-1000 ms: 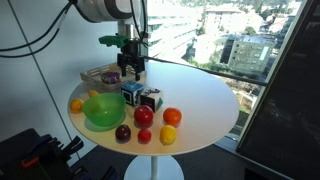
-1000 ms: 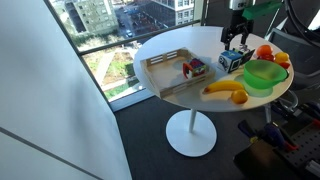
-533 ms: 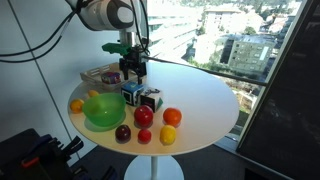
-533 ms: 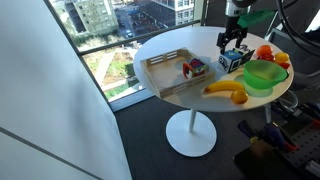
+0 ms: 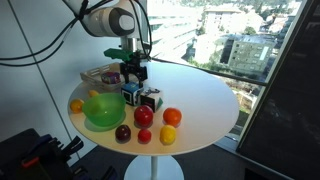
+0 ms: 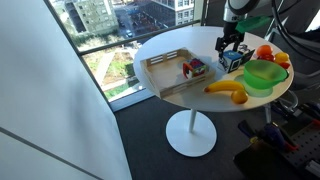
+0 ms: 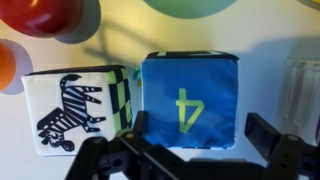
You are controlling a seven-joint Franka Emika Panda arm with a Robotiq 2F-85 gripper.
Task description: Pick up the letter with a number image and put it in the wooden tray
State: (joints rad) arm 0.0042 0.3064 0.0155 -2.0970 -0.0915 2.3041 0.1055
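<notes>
The number cube shows a blue top face with a green 4 in the wrist view. It stands on the round white table next to the green bowl in both exterior views. My gripper is open, with one finger on each side of the cube and a gap at the right finger. It hangs low over the cube in both exterior views. The wooden tray lies at the table's edge, apart from the cube, with small toys in it.
A cube with a zebra picture and black-green checks stands close beside the number cube. The green bowl, red and orange fruits and a banana lie around.
My gripper has come down over the number cube and now straddles it. The cubes, the fruits and the tray have not moved.
</notes>
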